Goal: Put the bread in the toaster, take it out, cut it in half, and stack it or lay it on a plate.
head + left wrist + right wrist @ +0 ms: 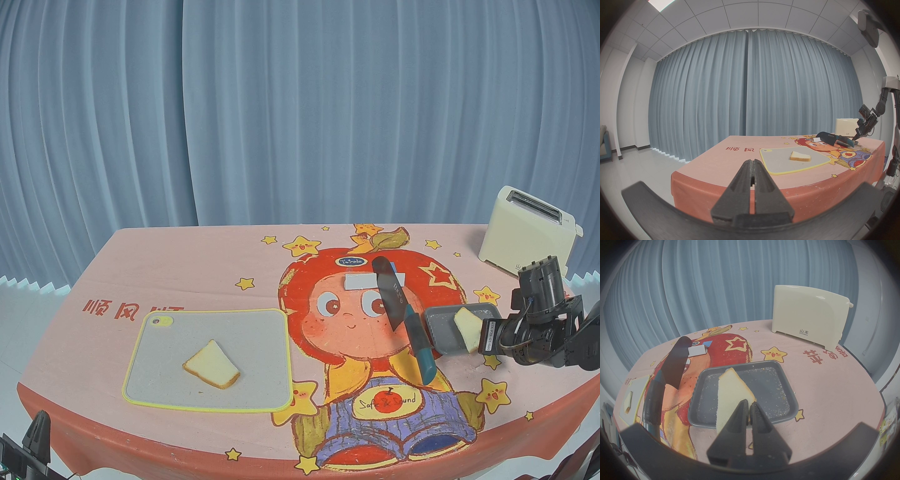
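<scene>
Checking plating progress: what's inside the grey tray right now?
Crumbs, and a bread half gripped upright by the right claw over the grey tray. Whether the bread touches the tray floor is hidden behind the claw.

The tabletop [187, 269] wears a salmon-pink cloth printed with a large cartoon child [350, 319] with red apple-shaped hair, spreading from the tabletop's middle toward 5 o'clock in the head view. Smiling yellow stars [302, 245] scatter around the figure, and red characters [119, 308] run along the 9 o'clock side. A small white rectangular block [365, 280] lies flat on the cartoon's forehead, toward 1 o'clock from the middle. A pleated blue-grey curtain [300, 112] hangs behind the far edge at 12 o'clock. The left wrist view adds a pale floor [631, 168], white walls [628, 103], a tiled ceiling [740, 12] with a lit panel [661, 3], and a seat's edge [603, 143] beside the wall.
</scene>
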Controlling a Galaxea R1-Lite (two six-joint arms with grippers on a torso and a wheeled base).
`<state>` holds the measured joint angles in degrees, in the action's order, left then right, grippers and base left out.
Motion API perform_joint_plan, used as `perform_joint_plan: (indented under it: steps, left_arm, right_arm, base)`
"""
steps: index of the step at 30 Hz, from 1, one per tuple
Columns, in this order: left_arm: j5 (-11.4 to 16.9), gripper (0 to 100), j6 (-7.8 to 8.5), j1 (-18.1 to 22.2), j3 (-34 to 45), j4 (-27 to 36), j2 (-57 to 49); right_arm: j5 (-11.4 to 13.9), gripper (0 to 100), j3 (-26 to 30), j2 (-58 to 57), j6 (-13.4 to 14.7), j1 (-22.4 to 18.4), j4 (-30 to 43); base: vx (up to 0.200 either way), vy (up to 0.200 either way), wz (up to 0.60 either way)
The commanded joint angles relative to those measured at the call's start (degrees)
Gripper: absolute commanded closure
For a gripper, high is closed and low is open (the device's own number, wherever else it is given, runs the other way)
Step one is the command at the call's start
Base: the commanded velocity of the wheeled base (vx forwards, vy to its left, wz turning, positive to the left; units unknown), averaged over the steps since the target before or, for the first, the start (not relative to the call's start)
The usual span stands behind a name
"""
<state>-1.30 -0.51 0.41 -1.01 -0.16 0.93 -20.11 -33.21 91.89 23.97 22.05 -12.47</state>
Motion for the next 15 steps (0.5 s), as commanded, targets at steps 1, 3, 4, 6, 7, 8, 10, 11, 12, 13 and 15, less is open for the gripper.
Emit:
perform_joint_plan:
  steps: [1,3,4,6,7,8,10,11,12,13,15]
  left_arm:
    - [0.0,100,-0.02,0.0,1.0,0.0,-0.9]
    - [0.0,100,-0.02,0.0,1.0,0.0,-0.9]
    - [0.0,100,-0.02,0.0,1.0,0.0,-0.9]
    - [0.0,100,-0.02,0.0,1.0,0.0,-0.9]
    - [0.0,100,-0.02,0.0,1.0,0.0,-0.9]
    - [0.0,100,-0.02,0.0,1.0,0.0,-0.9]
    - [0.0,100,-0.02,0.0,1.0,0.0,-0.9]
    - [0.0,100,-0.02,0.0,1.0,0.0,-0.9]
    - [0.0,100,-0.02,0.0,1.0,0.0,-0.9]
    - [0.0,100,-0.02,0.0,1.0,0.0,-0.9]
    - [0.0,100,-0.02,0.0,1.0,0.0,-0.9]
  right_arm:
    - [-0.1,100,-0.1,0.2,0.0,0.0,0.0]
    - [-0.1,100,-0.2,0.4,0.0,0.0,-0.1]
    - [-0.1,100,-0.4,0.7,0.0,0.0,-0.1]
    - [-0.2,100,-0.5,1.2,0.0,-0.1,-0.7]
    - [-0.3,100,-0.3,1.4,0.0,-0.1,-1.3]
    - [-0.4,100,-0.1,1.7,0.1,-0.1,-2.3]
    - [-0.5,100,0.2,2.3,0.1,-0.2,-3.8]
    - [-0.5,100,0.2,2.4,0.1,-0.2,-3.9]
    - [-0.6,100,0.2,2.9,0.0,-0.2,-4.8]
    - [-0.6,100,0.4,3.0,0.0,-0.2,-5.0]
    - [-0.6,100,0.9,3.1,0.0,-0.2,-5.4]
  base:
    - [0.0,0.0,0.0]
    - [0.0,0.0,0.0]
    - [0.0,0.0,0.0]
    - [0.0,0.0,0.0]
    - [0.0,0.0,0.0]
    - [0.0,0.0,0.0]
    - [0.0,0.0,0.0]
    - [0.0,0.0,0.0]
    - [0.0,0.0,0.0]
    - [0.0,0.0,0.0]
    - [0.0,0.0,0.0]
